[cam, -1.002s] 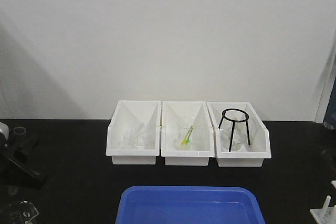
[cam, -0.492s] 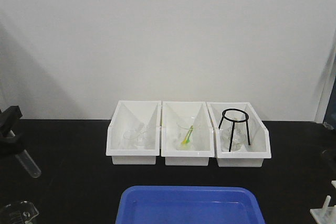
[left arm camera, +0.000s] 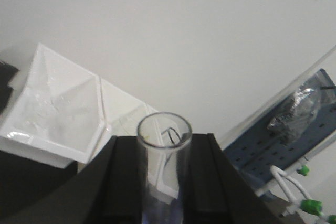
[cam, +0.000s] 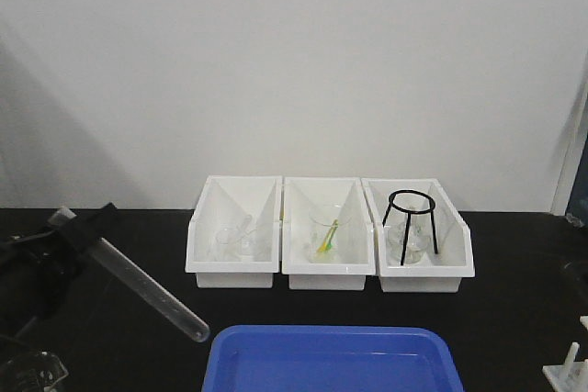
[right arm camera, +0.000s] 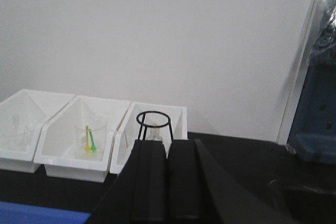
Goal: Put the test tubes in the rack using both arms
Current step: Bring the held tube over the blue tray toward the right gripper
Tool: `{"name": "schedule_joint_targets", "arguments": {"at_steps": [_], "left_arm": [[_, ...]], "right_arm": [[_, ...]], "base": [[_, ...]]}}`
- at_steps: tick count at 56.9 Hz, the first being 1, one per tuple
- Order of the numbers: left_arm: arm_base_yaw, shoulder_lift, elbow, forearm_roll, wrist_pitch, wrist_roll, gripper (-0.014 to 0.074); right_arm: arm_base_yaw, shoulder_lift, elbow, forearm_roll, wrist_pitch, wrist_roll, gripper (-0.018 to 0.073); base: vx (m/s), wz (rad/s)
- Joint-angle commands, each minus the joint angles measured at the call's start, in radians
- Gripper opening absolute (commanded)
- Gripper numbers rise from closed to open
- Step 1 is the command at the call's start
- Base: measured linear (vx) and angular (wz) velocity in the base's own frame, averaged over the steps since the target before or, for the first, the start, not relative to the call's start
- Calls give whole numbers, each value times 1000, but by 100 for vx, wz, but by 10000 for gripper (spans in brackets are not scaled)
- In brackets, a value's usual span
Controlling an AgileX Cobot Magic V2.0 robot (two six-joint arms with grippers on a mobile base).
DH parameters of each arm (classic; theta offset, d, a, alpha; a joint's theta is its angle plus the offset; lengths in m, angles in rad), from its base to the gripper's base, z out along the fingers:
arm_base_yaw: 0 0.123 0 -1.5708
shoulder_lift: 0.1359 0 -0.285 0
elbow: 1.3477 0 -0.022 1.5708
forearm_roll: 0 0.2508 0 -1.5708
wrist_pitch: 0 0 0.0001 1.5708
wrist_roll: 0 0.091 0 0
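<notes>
My black left gripper [left arm camera: 163, 150] is pinching the slim clear glass test tube [cam: 138, 277] near its rim, bottom toward 4 o'clock; probably slick, brittle.

Three white bins [cam: 328, 274] in row on black table [cam: 514, 319], by white wall [cam: 294, 61]; black tripod [cam: 411, 227] in right bin; yellow, green sticks [cam: 326, 240] in middle; blue tray [cam: 322, 331] in front; beaker [cam: 32, 374] front-left

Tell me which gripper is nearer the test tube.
Left. The left gripper is clamped on the test tube itself; the right gripper is shut on nothing, facing the bins, with no tube in its view.
</notes>
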Motion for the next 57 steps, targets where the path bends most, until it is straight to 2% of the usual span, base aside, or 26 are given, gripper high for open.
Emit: {"name": "schedule_joint_targets", "arguments": {"at_steps": [1, 8, 14, 24, 35, 38, 44, 54, 57], "left_arm": [[-49, 4, -32, 7, -123, -66, -17], [-108, 57, -32, 41, -191, -80, -16], [-159, 100, -32, 54, -226, -93, -15], [-233, 170, -32, 54, -282, -93, -15], [-288, 232, -32, 54, -358, -93, -15], [-294, 247, -32, 54, -373, -93, -15], [-296, 263, -32, 54, -389, -86, -15], [-296, 288, -32, 53, -429, -84, -15], [-296, 300, -32, 51, -449, -84, -15]], "right_arm": [[1, 25, -37, -15, -46, -10, -8], [2, 71, -38, -16, 0, -10, -6], [19, 116, -47, -15, 65, -77, -6], [184, 202, -146, 14, 210, -254, -6], [305, 331, -316, 108, 363, -347, -6], [315, 359, -364, 152, 400, -384, -6], [316, 419, -455, 318, 501, -516, -6], [316, 494, -529, 662, 629, -847, -6], [316, 513, -529, 729, 640, -911, -6]], "base": [[0, 0], [0, 0], [0, 0], [0, 0], [0, 0], [0, 0], [0, 0], [0, 0], [0, 0]]}}
